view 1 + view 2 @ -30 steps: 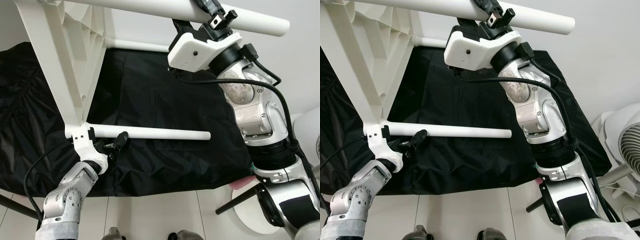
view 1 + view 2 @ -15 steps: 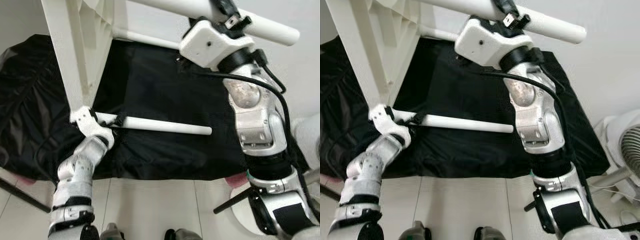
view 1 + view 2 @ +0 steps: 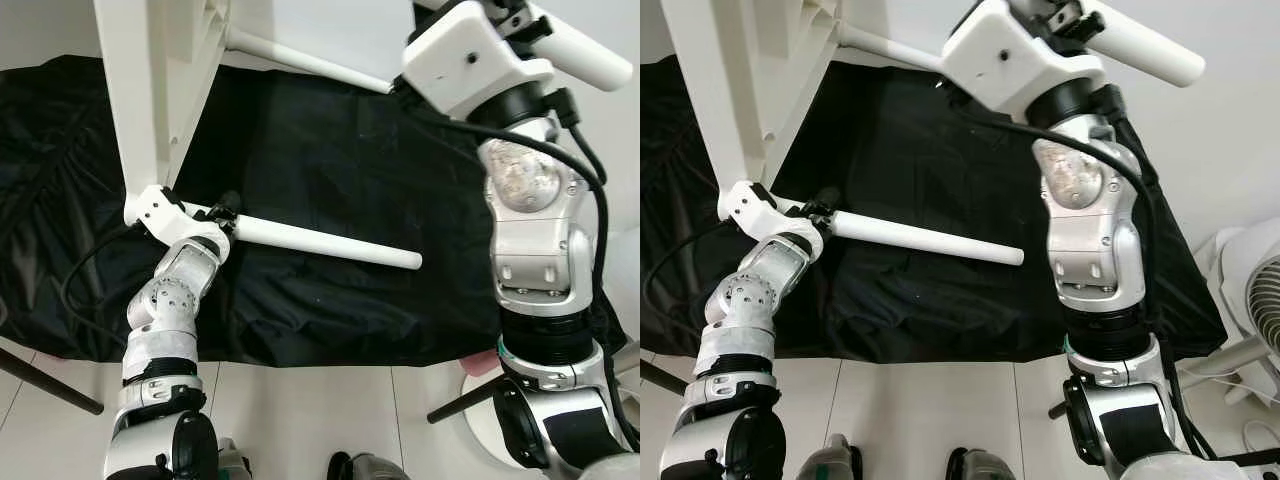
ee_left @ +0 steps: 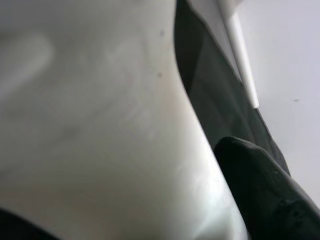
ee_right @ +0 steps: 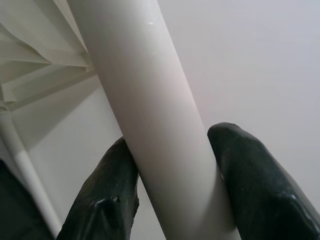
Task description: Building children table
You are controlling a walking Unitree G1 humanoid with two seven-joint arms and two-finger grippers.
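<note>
Two legs in hand rn: your right gripper [image 5: 172,187] is clamped round the upper table leg [image 3: 1135,45], left gripper [image 3: 222,212] looks pinched on the lower leg [image 3: 320,242] near the white tabletop [image 3: 150,90], held tipped over the black sheet [image 3: 330,160]. Keep both grips firm and move slow, imo, so the frame doesn't twist.

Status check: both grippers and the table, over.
Left gripper shut on lower leg. Right gripper shut on upper leg. Table tipped over black sheet. Nothing blocking.

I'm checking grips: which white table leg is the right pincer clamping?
The top leg, high at the right; the left pincer holds the lower one.
</note>
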